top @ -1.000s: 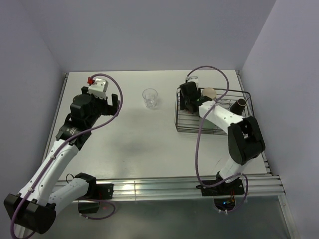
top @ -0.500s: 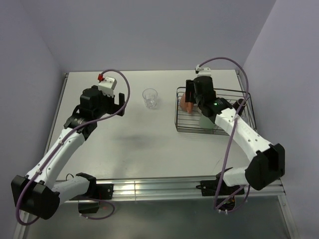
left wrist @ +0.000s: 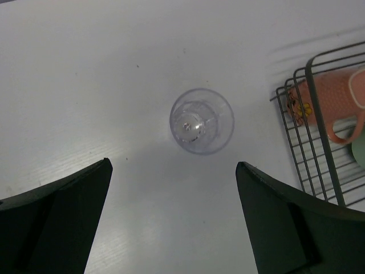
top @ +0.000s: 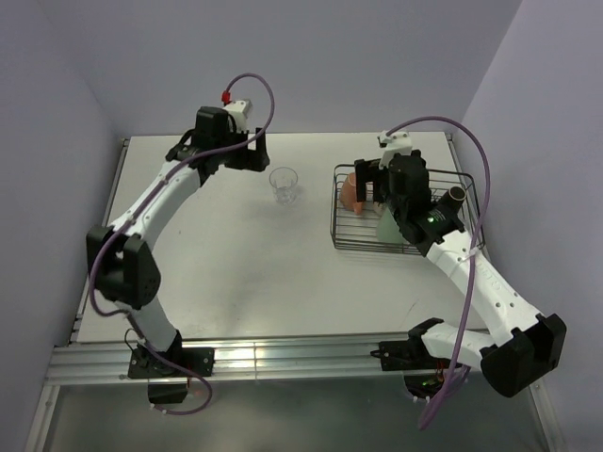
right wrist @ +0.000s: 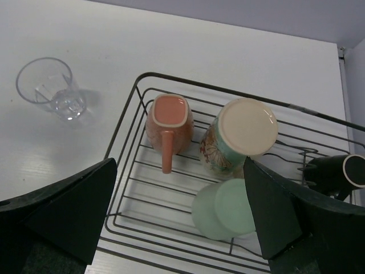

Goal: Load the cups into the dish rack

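Left arm (top: 160,193) stretched far. The left pincer (top: 254,151), spread wide and empty, hangs over the clear glass (left wrist: 201,121). Glass upright, mouth up, on desk (top: 236,245), left of dish rack (right wrist: 122,128). The right pincer (right wrist: 180,162), spread and empty, is above rack.

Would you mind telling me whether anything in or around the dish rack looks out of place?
The small dark brown cup at the dish rack's right end lies tipped on its side, unlike the upside-down pinkish mug. Nothing looks spilled or broken.
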